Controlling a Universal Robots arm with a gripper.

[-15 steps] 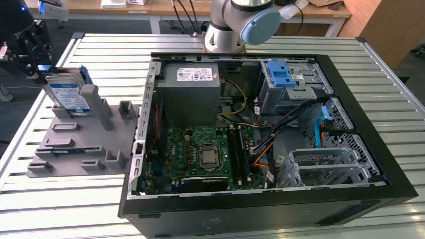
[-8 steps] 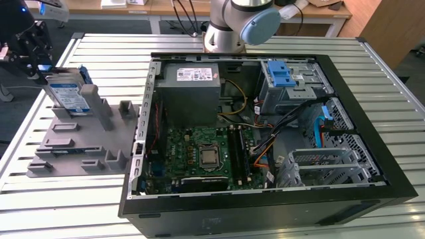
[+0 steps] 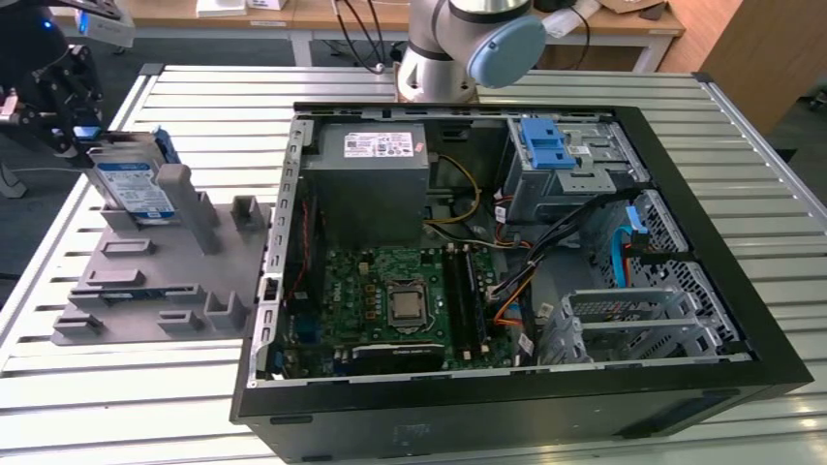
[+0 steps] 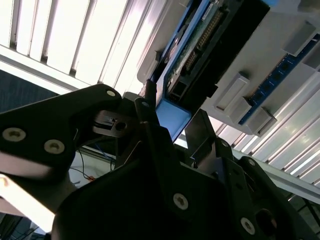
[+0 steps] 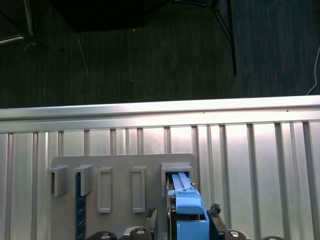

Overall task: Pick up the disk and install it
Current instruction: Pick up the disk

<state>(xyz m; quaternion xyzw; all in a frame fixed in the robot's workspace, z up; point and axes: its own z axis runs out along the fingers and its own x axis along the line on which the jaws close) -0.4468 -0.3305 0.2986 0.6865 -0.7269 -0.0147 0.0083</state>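
Pick-up judged in hand. Blue-framed flat silver metal disk [image 3: 132, 184] is stood upright in grey slotted fixture [image 3: 155, 281], exterior view's upper left, flanked by black gripper [image 3: 74, 134]; clamping cannot be told. Firm edge hold is judged necessary.

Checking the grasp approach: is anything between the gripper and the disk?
Nothing visible stands between them. The gripper is right at the top of the disk, which stands upright in the grey holder.
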